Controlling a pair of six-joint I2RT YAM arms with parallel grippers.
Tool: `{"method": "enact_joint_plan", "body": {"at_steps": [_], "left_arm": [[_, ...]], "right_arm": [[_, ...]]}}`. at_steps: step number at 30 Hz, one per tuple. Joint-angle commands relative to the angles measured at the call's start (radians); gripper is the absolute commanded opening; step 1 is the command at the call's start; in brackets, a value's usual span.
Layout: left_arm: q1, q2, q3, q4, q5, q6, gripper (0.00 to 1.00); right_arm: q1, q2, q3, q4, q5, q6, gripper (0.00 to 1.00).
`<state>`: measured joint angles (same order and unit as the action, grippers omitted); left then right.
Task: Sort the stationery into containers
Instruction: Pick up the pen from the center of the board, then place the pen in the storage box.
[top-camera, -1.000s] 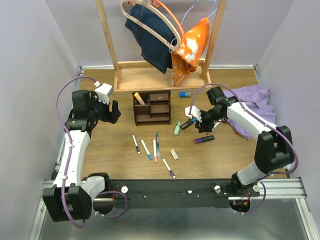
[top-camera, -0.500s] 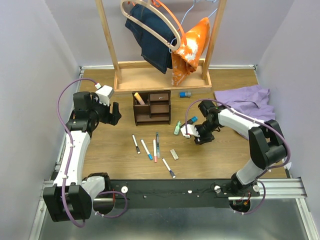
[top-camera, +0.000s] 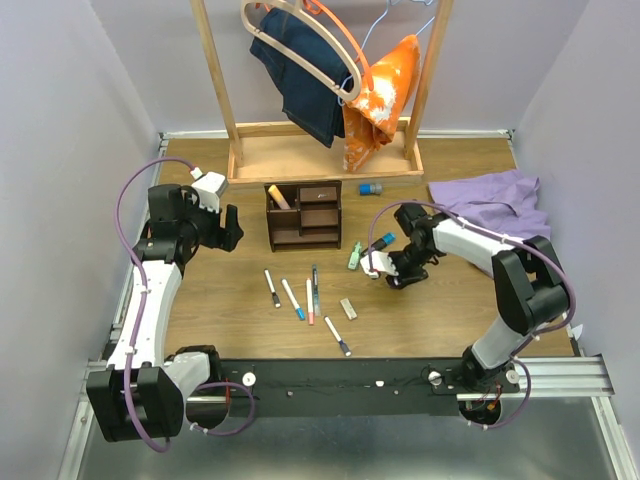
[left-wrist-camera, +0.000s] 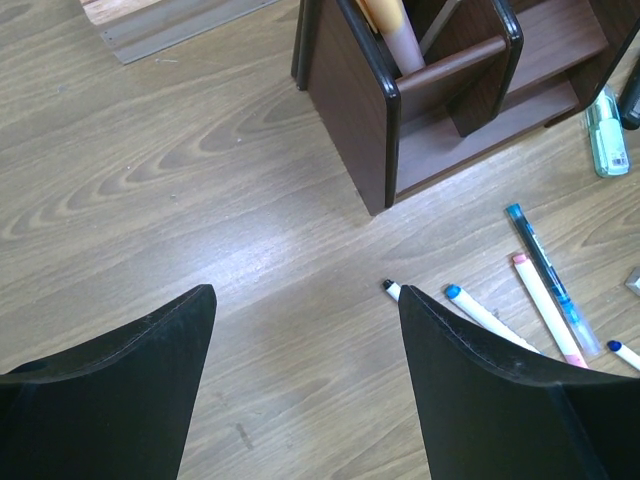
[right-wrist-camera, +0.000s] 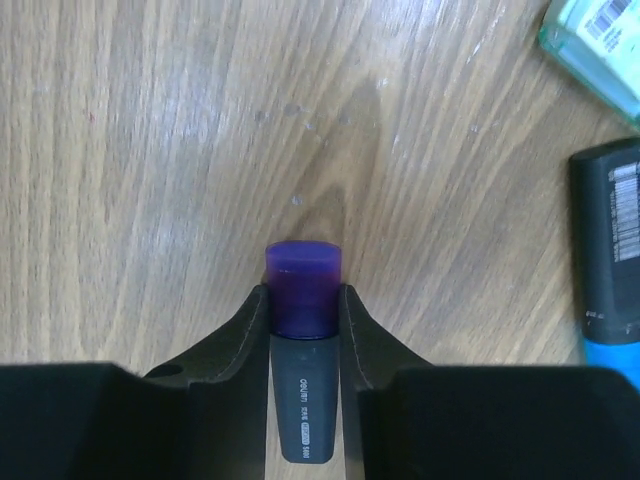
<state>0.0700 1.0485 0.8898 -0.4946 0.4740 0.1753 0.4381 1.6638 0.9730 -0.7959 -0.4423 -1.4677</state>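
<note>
Enclosed robot test cell
I see lilac panel walls (top-camera: 60, 150) boxing in my wooden tabletop (top-camera: 220, 300) and aluminium mounting rail (top-camera: 590, 372).

Purple-capped highlighter (right-wrist-camera: 303, 360) (dark grey body); dark brown organizer (left-wrist-camera: 345, 100); wood-grained table (top-camera: 230, 290).

Bright, even light from above; shadows are soft and short. A pale sheen crosses the table (left-wrist-camera: 250, 250) in the left wrist view. Wood grain reads sharp in both wrist views
</note>
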Motion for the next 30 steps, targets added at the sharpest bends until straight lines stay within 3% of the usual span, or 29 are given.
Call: {"method": "enact_joint_plan", "body": {"at_steps": [1,6,8,11,13,15,16,22,30], "left_arm": [[-0.003,0.001,0.012,0.018,0.002,-0.008,0.82],[-0.003,0.011,0.032,0.024,0.02,-0.02,0.82],[-0.003,0.016,0.032,0.039,0.029,-0.04,0.82],[-0.003,0.024,0.032,0.056,0.046,-0.06,0.82],[-0.003,0.027,0.037,0.063,0.051,-0.068,0.82],[-0.003,0.033,0.04,0.068,0.051,-0.074,0.82],[-0.003,0.034,0.041,0.068,0.051,-0.076,0.82],[-0.003,0.036,0.047,0.059,0.049,-0.06,0.82],[-0.003,0.033,0.025,0.057,0.045,-0.053,0.82]], "right_arm": [[0.028,-0.021,0.119,-0.037,-0.068,0.116,0.11],[0.03,0.023,0.508,-0.14,-0.292,0.375,0.07],[0.028,0.051,0.686,-0.112,-0.369,0.573,0.06],[0.028,0.085,0.762,0.103,-0.502,0.901,0.02],[0.033,0.073,0.715,0.469,-0.541,1.197,0.01],[0.048,0.082,0.65,0.803,-0.511,1.346,0.01],[0.066,0.1,0.653,0.883,-0.503,1.43,0.01],[0.154,0.278,0.75,1.147,-0.487,1.581,0.01],[0.205,0.418,0.806,1.216,-0.461,1.584,0.01]]}}
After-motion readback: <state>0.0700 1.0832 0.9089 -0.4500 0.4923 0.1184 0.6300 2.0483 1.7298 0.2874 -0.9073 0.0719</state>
